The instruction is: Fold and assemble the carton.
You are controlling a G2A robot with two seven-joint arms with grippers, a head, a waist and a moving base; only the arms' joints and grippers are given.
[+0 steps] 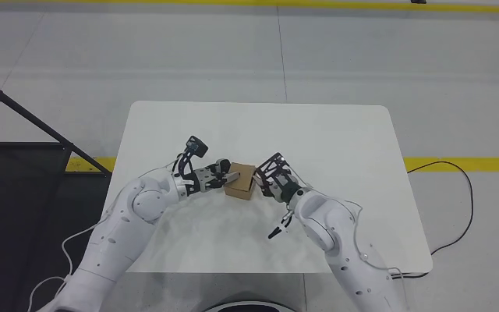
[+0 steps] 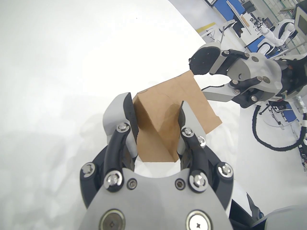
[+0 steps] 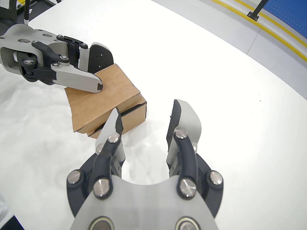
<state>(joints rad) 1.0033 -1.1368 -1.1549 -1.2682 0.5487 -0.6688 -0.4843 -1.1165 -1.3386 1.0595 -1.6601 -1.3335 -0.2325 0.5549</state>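
A small brown cardboard carton (image 1: 240, 183) is held up over the middle of the white table (image 1: 327, 132), with its top flaps folded down and a seam slightly gaping along one side. My left gripper (image 1: 221, 173) is shut on the carton (image 2: 158, 111) at one corner, its fingers (image 2: 129, 113) pressing on either side. From the right wrist view, one left finger lies on top of the carton (image 3: 112, 89) and the other pad is behind it. My right gripper (image 3: 146, 107) stands open just beside the carton's opposite end, with nothing between its fingers.
A black stand and dark mat (image 1: 31, 171) sit off the table's left edge. A yellow floor line (image 1: 444, 164) and a black cable (image 1: 464, 203) run on the right. The table's far half and right side are bare.
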